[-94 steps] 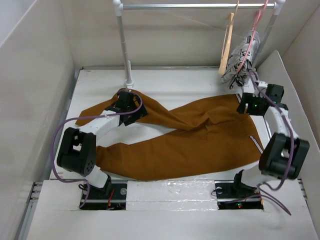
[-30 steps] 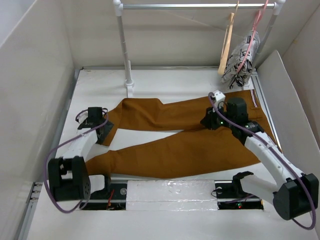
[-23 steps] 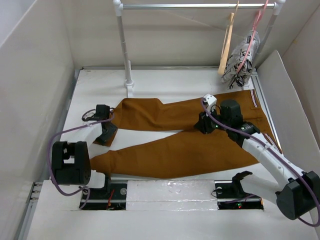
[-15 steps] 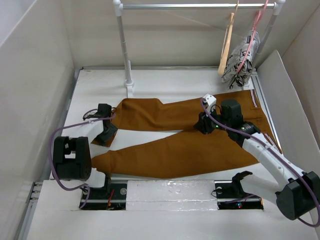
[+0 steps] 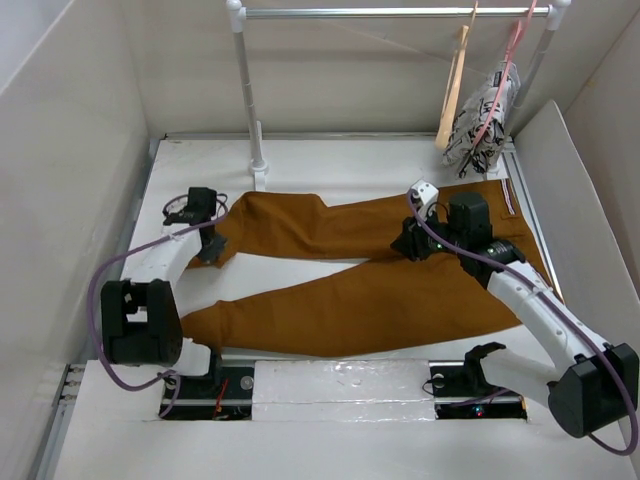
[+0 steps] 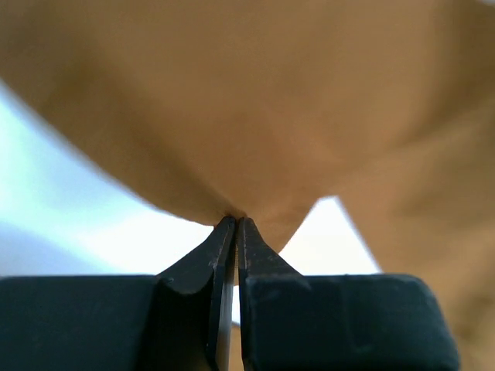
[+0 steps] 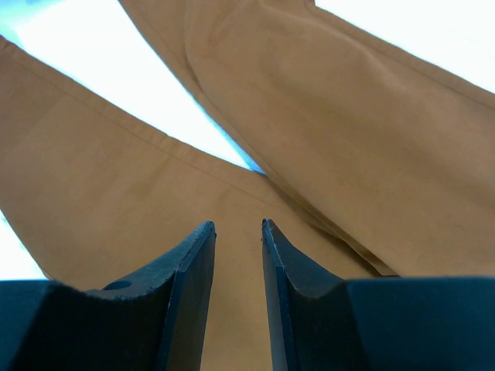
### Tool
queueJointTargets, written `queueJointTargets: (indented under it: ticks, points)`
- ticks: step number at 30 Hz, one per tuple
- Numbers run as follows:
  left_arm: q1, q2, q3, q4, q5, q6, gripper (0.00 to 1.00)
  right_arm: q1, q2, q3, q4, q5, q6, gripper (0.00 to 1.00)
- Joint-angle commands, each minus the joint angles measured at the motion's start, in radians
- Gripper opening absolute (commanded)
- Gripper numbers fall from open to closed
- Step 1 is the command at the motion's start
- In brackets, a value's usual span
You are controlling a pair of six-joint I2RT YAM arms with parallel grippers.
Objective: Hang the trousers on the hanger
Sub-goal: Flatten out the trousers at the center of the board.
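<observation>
1. Top external view: bare tabletop (image 5: pixel 350 160) open toward far rail (image 5: pixel 380 13).
2. Trousers (image 5: pixel 380 300) flat on tabletop, long axis left-right, waistband at right, legs forked leftward.
3. Hanger (image 5: pixel 455 85) hung from rail, far right, well apart from trousers.
4. Left jaws pinched tight on far leg's hem; right jaws narrowly parted over the fork.

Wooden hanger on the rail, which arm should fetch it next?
Right, probably. The light tan wooden hanger hangs far right on the rail; the right gripper is open and nearer, the left gripper shut on the rust-brown fabric trousers.
</observation>
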Motion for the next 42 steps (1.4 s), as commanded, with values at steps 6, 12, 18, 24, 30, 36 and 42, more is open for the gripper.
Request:
queueJointTargets:
  ticks: [6, 12, 18, 24, 30, 36, 42]
  points:
    - [0.113, 0.013, 0.353, 0.015, 0.008, 0.076, 0.00, -0.016, 0.031, 0.031, -0.004, -0.038, -0.030, 0.37]
    - [0.262, 0.388, 0.864, -0.080, -0.069, 0.084, 0.00, -0.007, 0.034, 0.048, -0.070, -0.024, -0.053, 0.41]
    - [0.291, 0.546, 1.051, -0.176, -0.081, 0.106, 0.81, 0.050, 0.007, 0.068, -0.163, 0.040, -0.094, 0.54]
    - [0.256, 0.277, 0.562, 0.056, -0.053, 0.079, 0.79, 0.069, 0.029, 0.039, -0.155, 0.082, -0.108, 0.00]
    - [0.295, 0.081, 0.133, 0.214, 0.088, 0.013, 0.72, 0.089, 0.001, 0.048, -0.185, 0.146, -0.106, 0.37]
    - [0.295, 0.209, 0.108, 0.231, 0.112, 0.032, 0.73, 0.034, 0.033, 0.011, -0.168, 0.107, -0.103, 0.58]
    - [0.305, 0.352, 0.181, 0.232, 0.089, 0.023, 0.23, -0.098, -0.042, 0.036, -0.217, 0.284, -0.053, 0.57]
